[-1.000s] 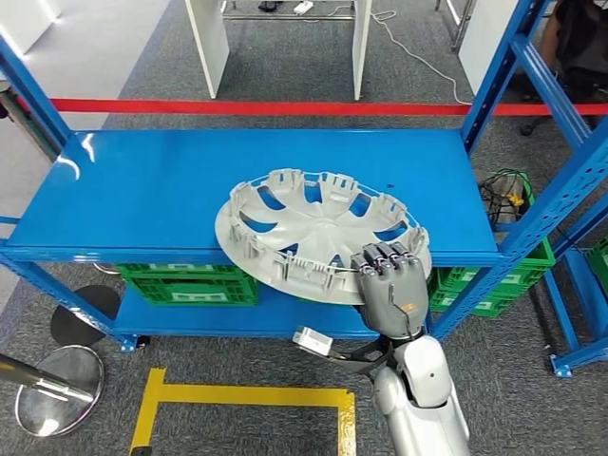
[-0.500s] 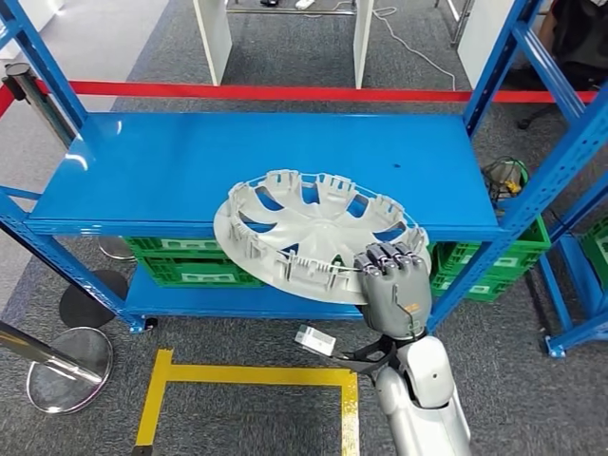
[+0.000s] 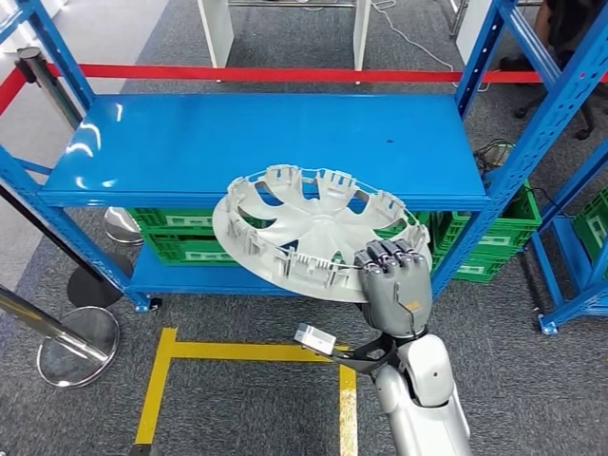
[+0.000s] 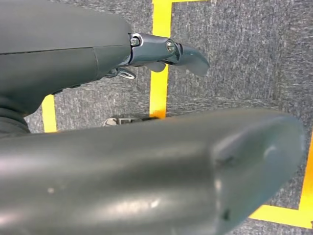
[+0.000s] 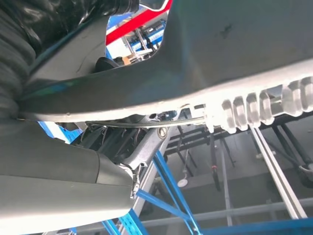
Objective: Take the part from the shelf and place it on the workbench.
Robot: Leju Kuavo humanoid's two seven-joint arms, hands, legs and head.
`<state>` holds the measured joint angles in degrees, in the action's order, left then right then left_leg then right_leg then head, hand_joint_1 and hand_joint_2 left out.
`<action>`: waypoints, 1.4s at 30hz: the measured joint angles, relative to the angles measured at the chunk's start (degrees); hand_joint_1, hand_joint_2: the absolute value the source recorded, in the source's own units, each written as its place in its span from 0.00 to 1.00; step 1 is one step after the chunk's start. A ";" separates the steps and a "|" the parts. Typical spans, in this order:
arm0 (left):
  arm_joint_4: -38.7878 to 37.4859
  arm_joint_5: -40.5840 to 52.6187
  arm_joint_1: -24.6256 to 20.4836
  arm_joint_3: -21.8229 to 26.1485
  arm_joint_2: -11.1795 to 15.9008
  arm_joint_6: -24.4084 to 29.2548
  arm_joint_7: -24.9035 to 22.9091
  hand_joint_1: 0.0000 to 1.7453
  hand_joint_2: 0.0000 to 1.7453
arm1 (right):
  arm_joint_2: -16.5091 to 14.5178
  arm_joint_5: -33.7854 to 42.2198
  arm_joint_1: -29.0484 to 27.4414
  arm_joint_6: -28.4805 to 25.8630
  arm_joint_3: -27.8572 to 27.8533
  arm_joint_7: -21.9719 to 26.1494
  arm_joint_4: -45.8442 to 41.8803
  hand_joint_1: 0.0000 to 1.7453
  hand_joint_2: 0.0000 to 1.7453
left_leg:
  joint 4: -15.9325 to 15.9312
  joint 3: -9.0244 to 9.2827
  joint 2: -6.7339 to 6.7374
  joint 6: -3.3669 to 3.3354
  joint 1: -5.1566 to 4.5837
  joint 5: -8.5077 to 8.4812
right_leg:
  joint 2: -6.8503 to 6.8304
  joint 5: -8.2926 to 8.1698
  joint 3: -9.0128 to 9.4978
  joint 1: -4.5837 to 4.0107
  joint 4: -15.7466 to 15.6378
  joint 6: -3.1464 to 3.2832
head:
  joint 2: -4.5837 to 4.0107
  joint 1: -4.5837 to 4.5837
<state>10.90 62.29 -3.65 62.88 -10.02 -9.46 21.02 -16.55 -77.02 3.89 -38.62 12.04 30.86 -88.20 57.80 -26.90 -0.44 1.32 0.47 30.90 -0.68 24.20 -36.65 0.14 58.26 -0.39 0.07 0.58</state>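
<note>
The right hand is holding the big round grey plastic wheel cover by its near edge, with the fingers curled over the rim. The cover spreads out away from the hand, up and to its left, and it is tipped a little. Most of it hangs over the floor in front of the blue metal shelf; only its far edge may overlap the shelf's front edge, and I cannot tell if it touches there.

The left hand is down low over the floor. I cannot tell if its fingers are spread or curled.

So the first part of the job looks nearly done: the part is picked up and almost free of the shelf. What is left is to carry it over and put it down on the workbench, which I do not see here.

Past the hand, the top board of the shelf is shiny and blue. Green plastic crates sit on the lower board. The floor is grey carpet with yellow tape lines close below the hand. Behind the shelf runs a red barrier belt, and a round silver post base stands far to the hand's left.
</note>
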 joint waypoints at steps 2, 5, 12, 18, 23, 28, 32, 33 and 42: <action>-0.01 0.02 -0.02 -0.05 0.02 0.00 -0.16 0.00 0.00 | 0.00 0.05 -0.01 0.00 0.00 0.06 -0.13 1.00 1.00 | -1.78 0.32 -0.05 -1.11 -0.38 0.25 | -0.07 -1.11 -0.31 0.13 -0.16 -0.65 | 0.00 -0.05; -0.02 0.02 -0.06 -0.07 0.15 0.05 -0.29 0.00 0.00 | 0.00 0.08 -0.01 -0.01 -0.04 0.08 -0.15 1.00 1.00 | -2.02 -1.27 0.35 -2.76 -0.46 -1.59 | 0.25 2.43 -1.75 0.38 2.48 -1.29 | 0.00 -0.19; -0.02 0.10 -0.14 -0.08 0.22 0.09 -0.39 0.00 0.00 | 0.00 0.11 -0.03 -0.01 -0.11 0.22 -0.24 1.00 1.00 | -1.59 -6.92 0.51 -3.63 -1.34 -6.02 | 0.54 6.24 0.56 -0.07 12.50 -0.59 | 0.00 -0.60; -0.10 0.16 -0.19 -0.13 0.10 0.00 -0.39 0.00 0.00 | 0.00 0.09 -0.05 -0.01 -0.10 0.22 -1.01 1.00 1.00 | -1.87 -9.23 0.54 -2.18 -1.05 -8.84 | 0.58 4.96 9.87 -1.05 -3.60 1.05 | 0.00 -0.70; -0.10 0.20 -0.23 -0.15 0.24 0.09 -0.43 0.00 0.00 | 0.00 -0.04 0.07 0.00 -0.06 0.10 -1.07 1.00 1.00 | 9.66 -13.16 0.30 -0.09 -0.22 0.51 | 0.22 2.85 7.74 -0.36 -5.01 1.65 | 0.00 -0.29; -0.11 0.22 -0.32 -0.15 0.24 0.45 -0.43 0.00 0.00 | 0.00 -0.04 0.08 -0.01 -0.07 0.13 -1.07 1.00 1.00 | 7.16 -7.51 0.22 2.30 1.63 -2.41 | -0.11 2.38 3.52 0.50 -1.39 0.66 | 0.00 -0.23; -0.20 0.29 -0.48 -0.17 0.16 0.74 -0.44 0.00 0.00 | -0.01 -0.07 0.06 -0.01 -0.08 0.14 -1.23 1.00 1.00 | 0.92 -4.28 -0.73 1.02 1.17 -1.48 | 0.27 1.47 1.28 0.66 0.45 -1.16 | 0.00 -0.08; -0.21 0.31 -0.47 -0.17 0.24 0.78 -0.46 0.00 0.00 | 0.00 -0.05 0.06 -0.01 -0.09 0.15 -1.24 1.00 1.00 | 1.06 -4.67 -0.63 0.30 1.11 -1.79 | 0.36 1.27 1.06 0.81 0.54 -1.59 | 0.00 -0.07; -0.21 0.72 -1.29 -0.35 0.35 0.90 -1.62 0.00 0.00 | 0.00 -1.23 0.13 0.00 0.44 -2.27 -1.70 1.00 1.00 | 0.82 -10.94 0.20 -2.95 -0.49 -7.28 | 0.50 9.40 0.67 0.44 15.05 -0.89 | 0.00 -0.78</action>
<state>10.69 63.01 -4.94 62.53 -9.66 -8.57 19.40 -16.55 -78.26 4.02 -38.62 12.48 28.58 -89.90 58.62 -37.84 -0.24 -1.63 -0.02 23.62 -0.18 33.60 -35.99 0.58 73.30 -1.29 0.07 -0.20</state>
